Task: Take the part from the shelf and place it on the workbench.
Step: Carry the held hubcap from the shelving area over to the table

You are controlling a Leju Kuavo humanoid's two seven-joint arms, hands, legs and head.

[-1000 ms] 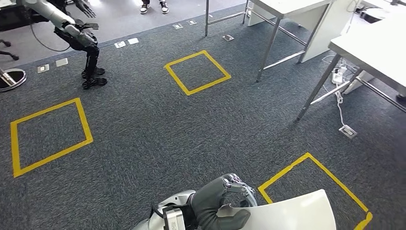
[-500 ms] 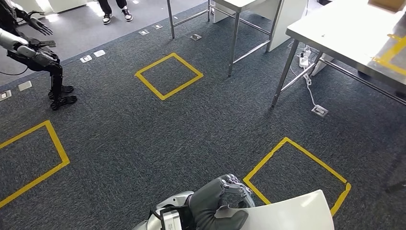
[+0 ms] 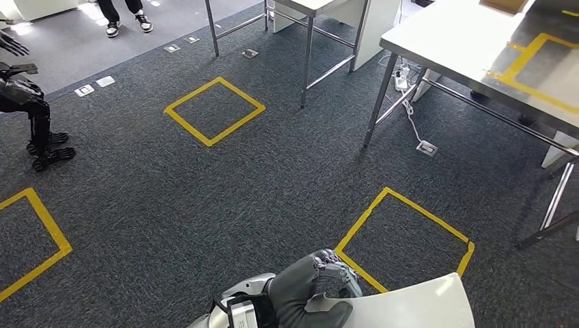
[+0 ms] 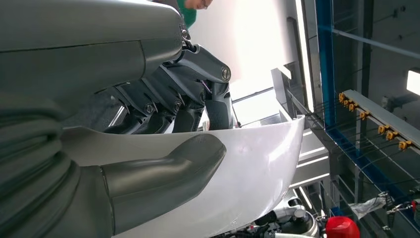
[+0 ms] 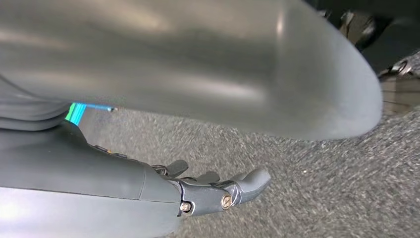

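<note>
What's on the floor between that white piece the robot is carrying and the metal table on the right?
In the head view, between the white part in the left hand and the workbench lies grey carpet with a yellow tape square.

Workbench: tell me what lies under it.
Under the workbench, steel legs stand on grey carpet. A white cable runs to a floor socket. The bench top hides whatever lies farther back.
</note>
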